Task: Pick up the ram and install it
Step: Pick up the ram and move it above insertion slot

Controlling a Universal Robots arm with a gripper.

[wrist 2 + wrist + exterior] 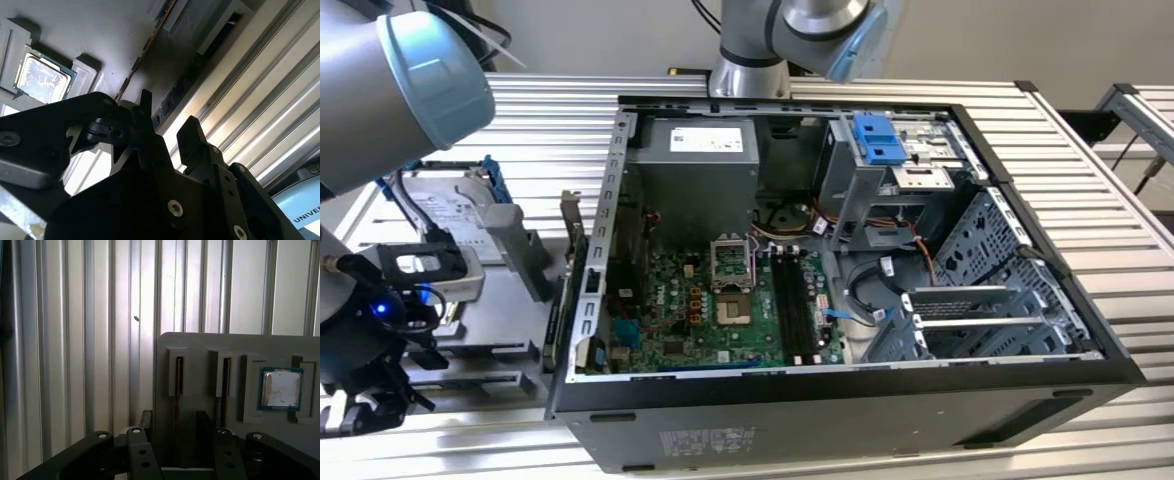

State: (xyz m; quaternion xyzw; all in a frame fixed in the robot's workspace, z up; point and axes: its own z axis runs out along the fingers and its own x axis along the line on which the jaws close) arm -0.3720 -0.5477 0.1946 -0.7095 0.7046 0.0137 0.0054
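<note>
Fingers (pixel 146 421) of the gripper (pixel 175 422) stand spread apart in both wrist views, one on each side of the ram (pixel 178 377). A gap shows between each finger and the board (no contact that I can make out). The ram stands on its long edge in a slot of the grey holder (pixel 200 347), so the first wrist view sees it as a thin coppery line running out from between the fingers. The second wrist view shows the ram (pixel 145 50) as the same thin edge, slanting away past the fingertips (pixel 145 102).

The ram sits in the slot farther from the processor (pixel 281 388), and the neighbouring slot (pixel 223 374) lies between the two. The processor, a small silver square in a green border, rests in its own recess of the holder. The holder lies on the slatted metal table (pixel 65 340).

In the exterior view the arm (pixel 400 80) hangs at the exterior view's left, near a hard drive (pixel 447 205) in a blue bracket. Farther off, the open computer case (pixel 1107 370) lies on its side with the motherboard (pixel 720 300) exposed.
</note>
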